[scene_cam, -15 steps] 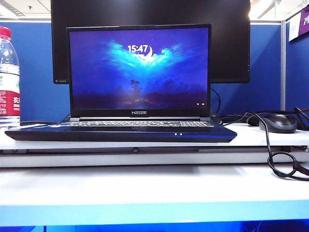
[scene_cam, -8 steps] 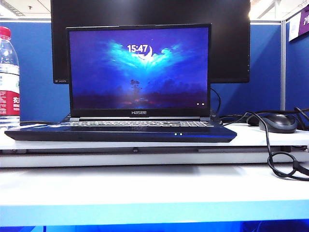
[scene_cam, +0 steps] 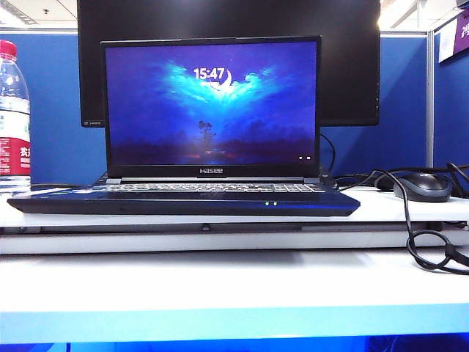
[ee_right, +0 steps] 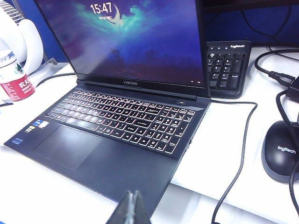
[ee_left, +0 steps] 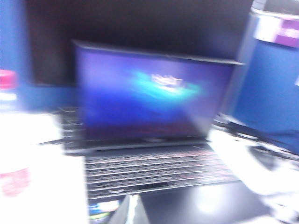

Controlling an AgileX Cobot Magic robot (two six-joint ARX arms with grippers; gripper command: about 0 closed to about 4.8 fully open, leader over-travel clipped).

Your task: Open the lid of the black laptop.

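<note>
The black laptop [scene_cam: 183, 202] sits on the white table [scene_cam: 220, 282], toward its back edge, with the lid [scene_cam: 211, 108] standing upright and its lit screen showing 15:47. Neither arm appears in the exterior view. In the right wrist view the right end effector [ee_right: 131, 208] hangs just off the laptop's front edge, its dark fingertips pressed together with nothing between them and partly cut off by the frame. The left wrist view is badly blurred; only a pale sliver of the left end effector [ee_left: 131, 211] shows near the laptop's front edge, and I cannot tell how its jaws stand. A black mouse [ee_right: 281, 151] and a Logitech keyboard [ee_right: 227, 67] lie beside the laptop; a bottle [scene_cam: 13, 110] stands near the table's left edge, partly cut off.
</note>
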